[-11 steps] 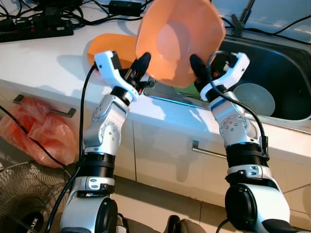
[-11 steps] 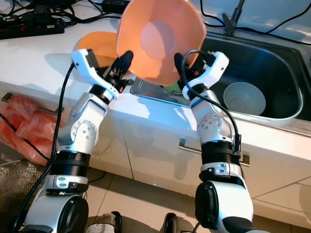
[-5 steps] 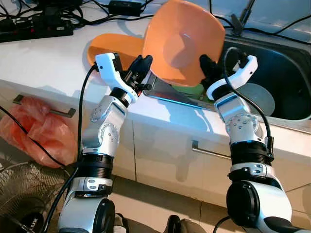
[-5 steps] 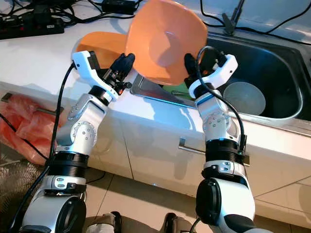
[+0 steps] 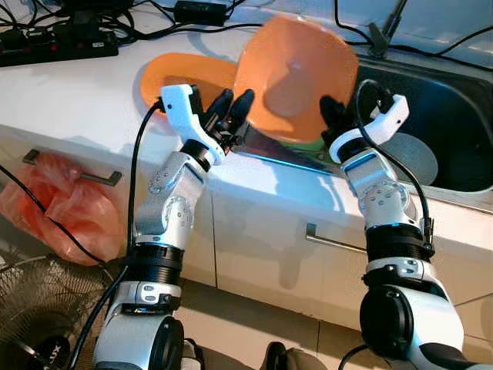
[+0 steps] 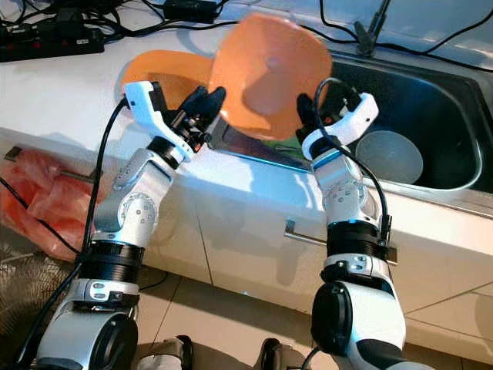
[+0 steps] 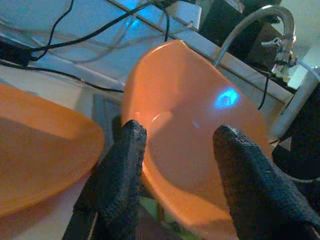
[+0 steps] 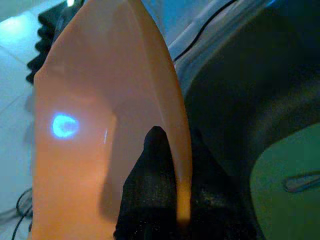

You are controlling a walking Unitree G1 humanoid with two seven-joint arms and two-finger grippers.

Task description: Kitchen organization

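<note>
right gripper [image 5: 327, 116] fingers pinch the rim of the tilted orange bowl [image 5: 296, 81]. left gripper [image 5: 233, 108] fingers spread, empty. one-sided grip: bowl may slip into the sink [image 5: 454, 116].

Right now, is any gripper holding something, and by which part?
The right gripper pinches the orange bowl by its rim, on the sink side. The left gripper is open beside it, holding nothing.

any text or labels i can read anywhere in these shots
White lettering on the dark hub of the fan: too small and cut off to read.
No print shows on the orange bowl, the second orange bowl on the counter, the pale bowl in the sink, or the power strip.
</note>
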